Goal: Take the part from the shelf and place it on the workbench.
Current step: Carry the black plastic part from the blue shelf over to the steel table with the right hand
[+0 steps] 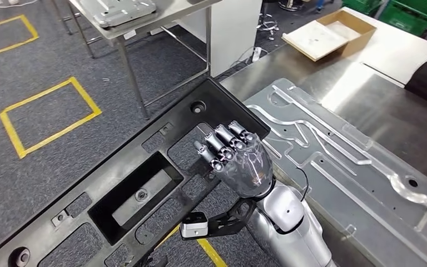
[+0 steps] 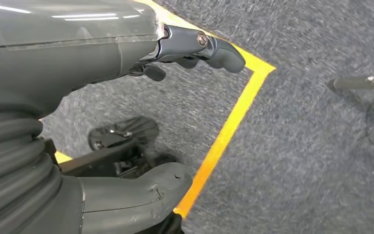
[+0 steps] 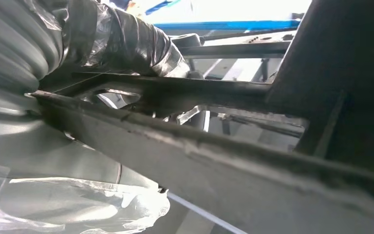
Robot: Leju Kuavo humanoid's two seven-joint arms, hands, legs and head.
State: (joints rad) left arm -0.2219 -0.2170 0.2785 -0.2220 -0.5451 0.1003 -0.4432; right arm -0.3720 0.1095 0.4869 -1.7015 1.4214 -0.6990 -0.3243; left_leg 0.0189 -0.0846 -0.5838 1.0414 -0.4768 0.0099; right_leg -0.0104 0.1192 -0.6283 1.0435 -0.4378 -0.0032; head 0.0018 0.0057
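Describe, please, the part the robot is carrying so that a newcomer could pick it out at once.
Start at the steel workbench on the right, where a pale silver sheet-metal panel lies flat. Just left of it, out over the grey carpet, the right hand holds the black plastic frame. Unlike the silver panel, it is black, long and full of rectangular cut-outs.

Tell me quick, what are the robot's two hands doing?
Left hand: holds nothing, fingers apart, hanging over the carpet.
Right hand: grips the big black part, fingers hooked through an opening.
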